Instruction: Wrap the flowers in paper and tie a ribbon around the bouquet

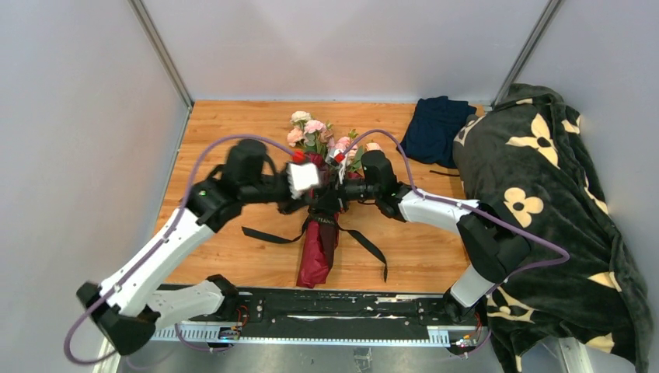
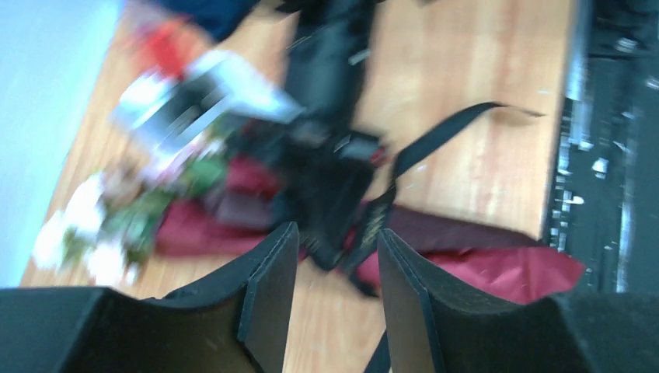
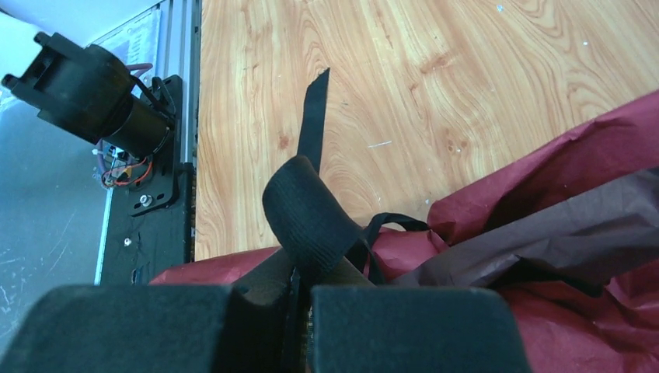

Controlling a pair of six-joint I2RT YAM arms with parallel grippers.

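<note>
Top external view: the bouquet (image 1: 319, 241) lies in the middle of the wooden surface (image 1: 233, 132), its length running near to far. The flowers (image 1: 315, 130) are at the far end, and the burgundy paper (image 1: 315, 264) tapers toward the near edge. The left arm (image 1: 171, 249) and right arm (image 1: 443, 210) reach in from either side and meet over the bouquet's middle, hiding it. Two tails of the black ribbon (image 1: 268, 235) trail out flat on the wood, one to the left and one to the near right of the paper.

The left wrist view is blurred. The left jaws stand spread, and their two dark fingers (image 2: 272, 287) have a clear gap between them. The paper and a ribbon strand lie on the wood just beyond the tips. Whether anything touches the pads cannot be told.

In the right wrist view, the right jaws are pressed together on the ribbon. A wide black loop bulges up from between them, right over the paper, and a tail runs off across the wood.

A navy cloth (image 1: 435, 128) lies at the far right, beside a dark blanket (image 1: 544, 194) with cream flower shapes.
</note>
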